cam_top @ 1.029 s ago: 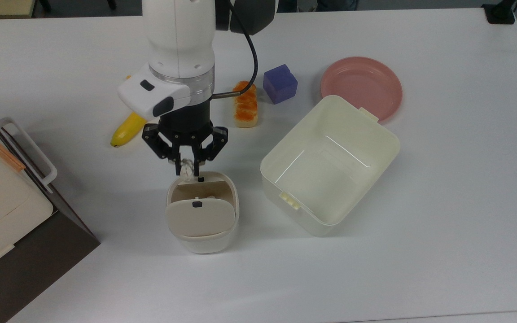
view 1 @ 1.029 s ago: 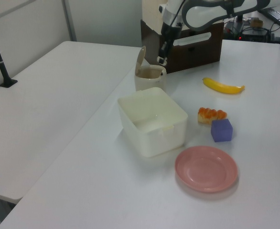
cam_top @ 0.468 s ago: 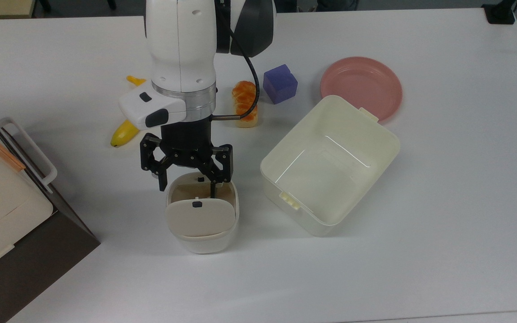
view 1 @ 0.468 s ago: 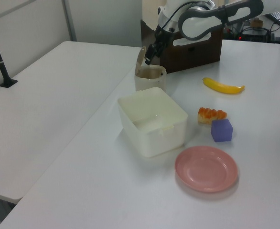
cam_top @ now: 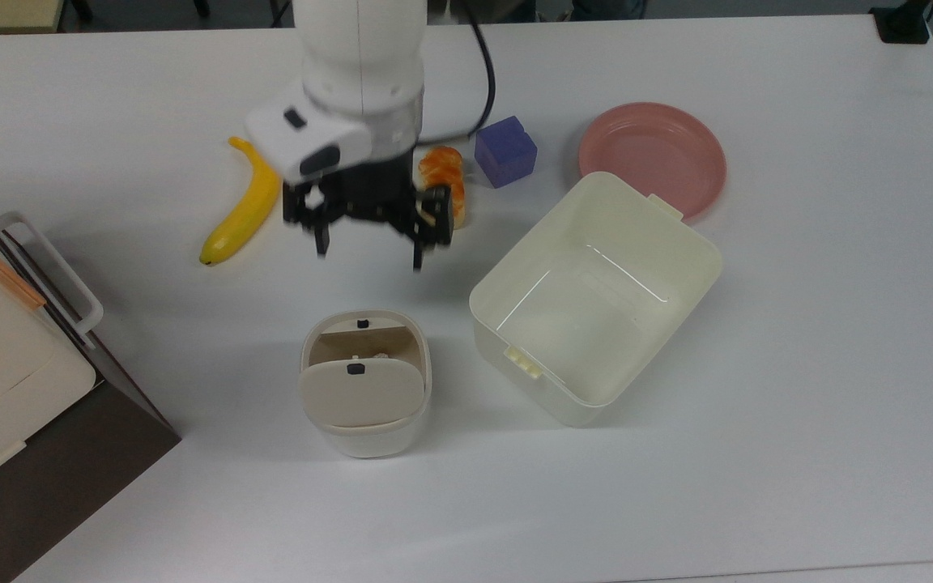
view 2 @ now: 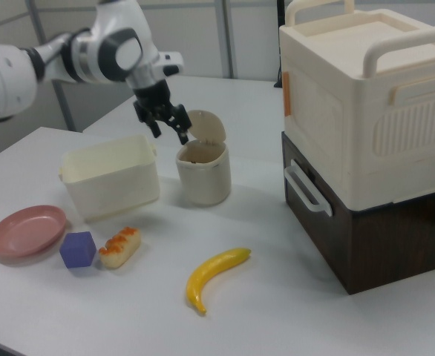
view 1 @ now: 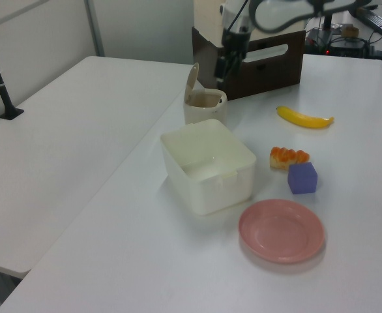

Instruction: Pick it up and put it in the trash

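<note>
Yellow banana (cam_top: 242, 202), purple cube (cam_top: 505, 151), pink plate (cam_top: 652, 156), cream trash (cam_top: 365, 380) with black-dotted beige lid.

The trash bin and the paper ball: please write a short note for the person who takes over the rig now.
Gripper: open and empty, in the air above the table between the trash bin and the bread loaf in the top view.
Paper ball: a small pale lump shows inside the bin, under the raised flap lid; it seems to be the ball.
Done: the ball appears to be dropped in the bin, and the jaws hold nothing.
Left: probably nothing except moving the arm away; confirm the ball is inside. The banana, purple block, pink plate and large tub are not part of the job.
</note>
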Action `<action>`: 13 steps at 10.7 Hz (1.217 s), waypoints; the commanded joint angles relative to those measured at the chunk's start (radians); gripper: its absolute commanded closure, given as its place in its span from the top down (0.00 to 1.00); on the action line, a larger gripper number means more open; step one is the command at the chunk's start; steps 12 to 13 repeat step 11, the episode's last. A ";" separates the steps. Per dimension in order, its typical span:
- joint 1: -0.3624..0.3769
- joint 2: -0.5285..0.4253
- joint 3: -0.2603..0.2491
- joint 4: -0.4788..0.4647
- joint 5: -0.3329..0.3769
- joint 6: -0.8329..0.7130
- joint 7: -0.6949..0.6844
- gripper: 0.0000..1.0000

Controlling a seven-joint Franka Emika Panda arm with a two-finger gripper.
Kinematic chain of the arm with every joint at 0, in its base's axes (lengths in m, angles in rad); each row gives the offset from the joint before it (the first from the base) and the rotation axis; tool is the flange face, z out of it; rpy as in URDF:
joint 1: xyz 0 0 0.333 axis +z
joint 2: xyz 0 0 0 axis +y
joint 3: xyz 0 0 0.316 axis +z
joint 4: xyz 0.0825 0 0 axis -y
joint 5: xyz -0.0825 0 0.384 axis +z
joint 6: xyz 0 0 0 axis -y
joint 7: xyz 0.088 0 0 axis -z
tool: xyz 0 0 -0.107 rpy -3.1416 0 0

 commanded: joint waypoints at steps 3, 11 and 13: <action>0.005 -0.281 0.008 -0.183 0.024 -0.254 -0.085 1.00; -0.121 -0.283 0.103 -0.168 0.081 -0.287 -0.130 1.00; -0.121 -0.283 0.103 -0.168 0.081 -0.287 -0.130 1.00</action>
